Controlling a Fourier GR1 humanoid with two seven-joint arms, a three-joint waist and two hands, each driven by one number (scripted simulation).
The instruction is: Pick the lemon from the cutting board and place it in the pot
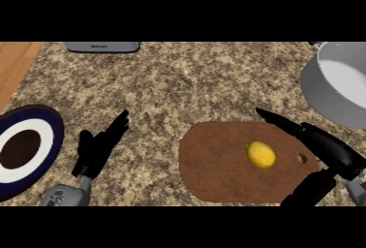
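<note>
A yellow lemon [261, 154] lies on the brown cutting board [214, 169], right of its middle. My right hand [325, 147] hovers over the board's right edge, just right of the lemon, fingers straight and pointing up-left, thumb spread below; it does not touch the lemon. The grey pot [325, 99] stands at the upper right, partly cut off by the view's edge. My left hand [99, 145] rests open at the lower left, fingers up.
A dark blue and white plate [44, 128] with a dark centre sits at the left edge. A grey flat device [102, 46] lies at the counter's far edge. A wooden surface [16, 63] borders the speckled counter at the upper left.
</note>
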